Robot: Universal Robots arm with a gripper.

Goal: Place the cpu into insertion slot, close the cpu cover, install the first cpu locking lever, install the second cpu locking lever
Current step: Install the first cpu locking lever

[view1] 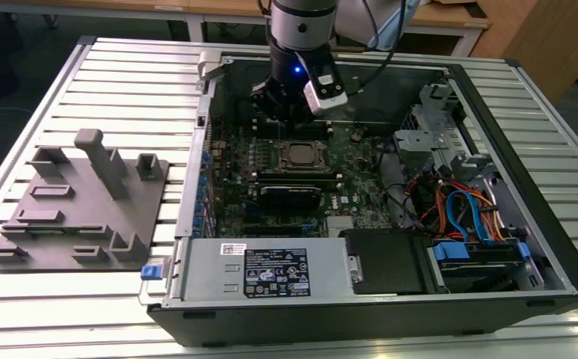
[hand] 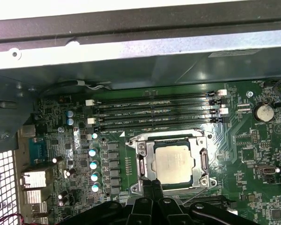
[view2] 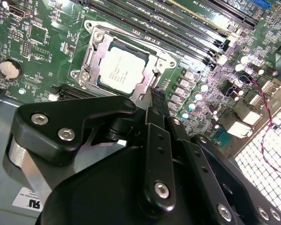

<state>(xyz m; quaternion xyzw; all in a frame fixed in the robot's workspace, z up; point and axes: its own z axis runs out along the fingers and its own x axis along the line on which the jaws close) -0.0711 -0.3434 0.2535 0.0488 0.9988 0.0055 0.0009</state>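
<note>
So, exterior view: the gripper [view1: 286, 120] hung inside the open computer case [view1: 528, 187], over the motherboard [view1: 231, 179], between the insertion slot [view1: 300, 155] and the board's far edge.
Second wrist view, chip: the cpu [view2: 123, 70] lay flat in the slot, with the cpu cover [view2: 94, 51] down around it.
Second wrist view, claw: fingers clenched together with nothing seen between them, tips at the cover's near edge, just beside the chip.
First wrist view, position: the tips met at the cover's edge farthest from the memory slots [hand: 154, 112].
First wrist view, levers: whether either was latched could not be told.
Step, as judged: lever work; closed tips should bear on the lever alone, steadily, and keep off the chip's top.
</note>
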